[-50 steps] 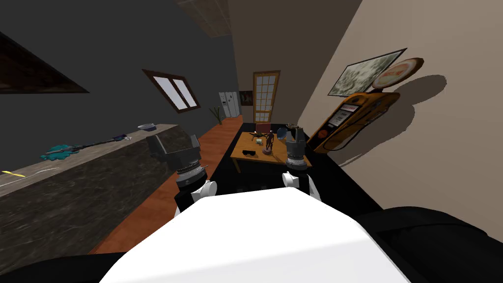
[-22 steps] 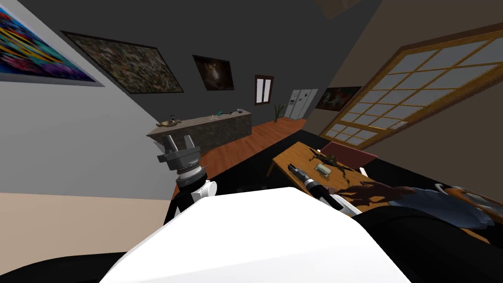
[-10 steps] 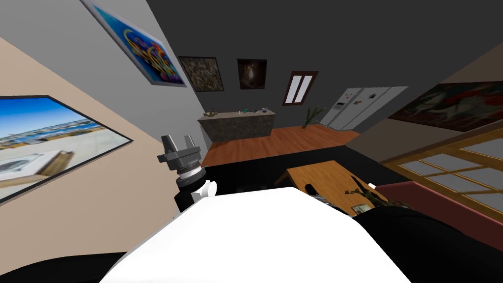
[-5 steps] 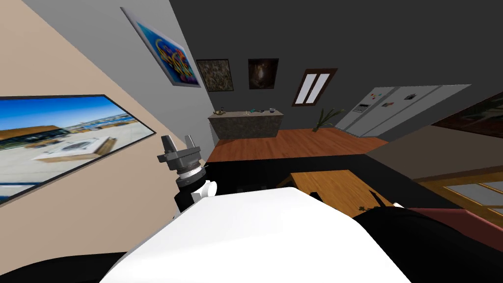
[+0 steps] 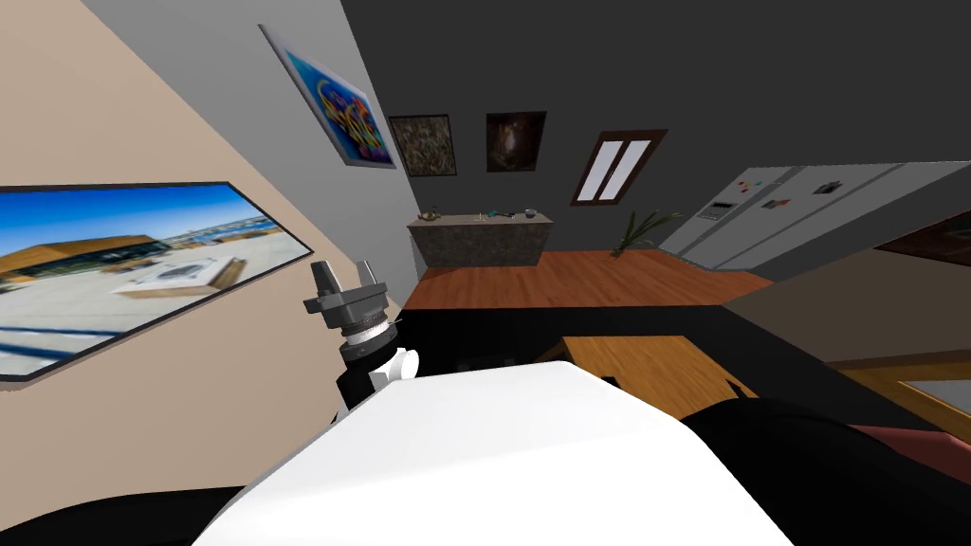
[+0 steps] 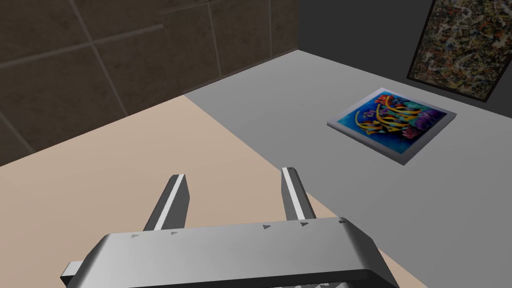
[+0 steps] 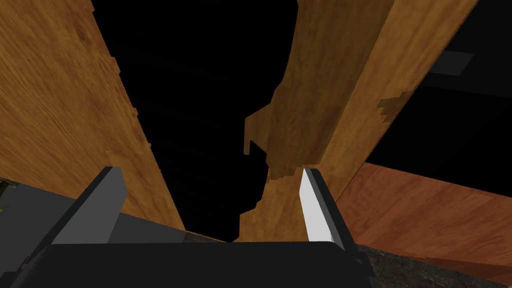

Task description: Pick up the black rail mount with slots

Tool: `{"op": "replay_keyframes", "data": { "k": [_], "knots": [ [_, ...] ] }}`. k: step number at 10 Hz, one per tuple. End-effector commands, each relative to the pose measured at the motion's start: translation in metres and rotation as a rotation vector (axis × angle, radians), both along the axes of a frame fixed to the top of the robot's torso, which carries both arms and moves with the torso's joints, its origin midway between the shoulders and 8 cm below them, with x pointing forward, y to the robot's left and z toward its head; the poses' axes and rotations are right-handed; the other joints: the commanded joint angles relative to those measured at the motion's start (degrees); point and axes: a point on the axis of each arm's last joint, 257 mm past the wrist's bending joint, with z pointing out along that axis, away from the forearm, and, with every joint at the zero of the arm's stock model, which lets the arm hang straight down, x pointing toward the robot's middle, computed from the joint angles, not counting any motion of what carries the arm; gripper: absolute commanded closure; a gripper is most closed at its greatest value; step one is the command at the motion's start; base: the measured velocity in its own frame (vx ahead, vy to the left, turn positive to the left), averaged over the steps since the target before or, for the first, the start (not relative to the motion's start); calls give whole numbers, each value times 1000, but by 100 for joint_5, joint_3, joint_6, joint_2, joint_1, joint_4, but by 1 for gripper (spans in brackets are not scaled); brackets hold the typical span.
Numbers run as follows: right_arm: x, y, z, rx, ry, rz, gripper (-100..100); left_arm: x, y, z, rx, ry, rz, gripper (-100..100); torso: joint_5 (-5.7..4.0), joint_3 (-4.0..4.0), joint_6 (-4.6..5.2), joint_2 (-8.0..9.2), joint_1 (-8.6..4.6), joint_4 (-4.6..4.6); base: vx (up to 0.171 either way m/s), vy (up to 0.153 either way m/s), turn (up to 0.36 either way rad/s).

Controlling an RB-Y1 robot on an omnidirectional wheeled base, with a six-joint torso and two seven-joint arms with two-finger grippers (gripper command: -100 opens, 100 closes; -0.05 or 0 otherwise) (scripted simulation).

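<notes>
A stone-fronted counter (image 5: 479, 242) stands far ahead against the dark wall. Several small items (image 5: 493, 214) lie on its top, too small to tell apart. My left gripper (image 5: 346, 273) is raised at my left side near the beige wall, and its fingers (image 6: 172, 200) stand open with nothing between them. In the right wrist view my right gripper (image 7: 210, 192) is open and empty, close over brown wooden boards (image 7: 55, 115) with black areas between them.
A low wooden table (image 5: 650, 365) sits close at my front right on a dark rug (image 5: 493, 327). Reddish wood floor (image 5: 588, 275) leads to the counter. A potted plant (image 5: 637, 230) and a grey fridge (image 5: 787, 213) stand at the right.
I have turned left: the wooden table with its small objects slid off to the lower right, while the counter swung toward the middle and the fridge moved off to the right. The left arm keeps its raised pose.
</notes>
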Motion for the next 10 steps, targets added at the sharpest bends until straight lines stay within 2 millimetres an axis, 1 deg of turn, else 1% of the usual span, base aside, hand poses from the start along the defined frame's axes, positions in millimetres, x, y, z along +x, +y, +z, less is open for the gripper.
{"op": "replay_keyframes", "data": {
  "k": [1,2,3,4,8,9,10],
  "knots": [
    [-1,2,-8,0,1,-10,-100,0,0,0,0,0,0,0,0,0,0,0,0,0,-12,-41,62],
    [-1,4,-12,1,1,-15,-100,0,0,0,0,0,0,0,0,0,0,0,-1,0,-10,-38,61],
    [0,3,-10,1,1,-12,-100,0,0,0,0,0,0,0,-1,-1,0,-1,-1,0,-4,-17,14],
    [0,3,-11,1,1,-12,100,0,0,0,0,0,0,0,2,-1,2,-2,6,-1,0,0,0],
    [0,2,-10,0,1,-11,100,0,0,0,0,0,0,0,-12,-3,-1,-7,-3,0,0,-2,-1],
    [0,3,-10,0,1,-11,0,0,0,0,0,0,0,0,-12,-3,-1,-7,-3,0,0,0,0],
    [0,1,-3,0,0,-4,100,0,0,0,0,0,0,0,-11,-3,-1,-7,-2,0,4,21,-79]
  ]
}}
